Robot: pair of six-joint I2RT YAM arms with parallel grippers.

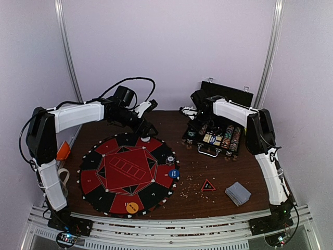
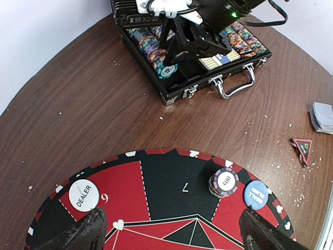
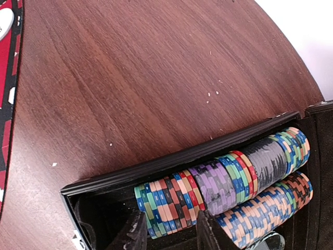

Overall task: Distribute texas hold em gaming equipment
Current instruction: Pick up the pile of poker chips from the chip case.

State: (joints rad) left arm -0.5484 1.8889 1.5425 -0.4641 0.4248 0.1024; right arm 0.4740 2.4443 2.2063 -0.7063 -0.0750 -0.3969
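Observation:
My right gripper reaches into the open black chip case, jaws shut on a short run of striped poker chips at the left end of a row. From the left wrist view that gripper shows over the case's left rows. My left gripper hangs open over seat 7 of the round red-and-black mat, holding nothing. On the mat lie a white dealer disc, a small chip stack, a blue small-blind disc and an orange disc. Grey-blue cards lie at the near right.
A red-and-black triangle marker lies between the mat and the cards, with pale crumbs scattered around it. The case lid stands upright at the back. An orange object sits by the left arm. The table edge curves close behind the case.

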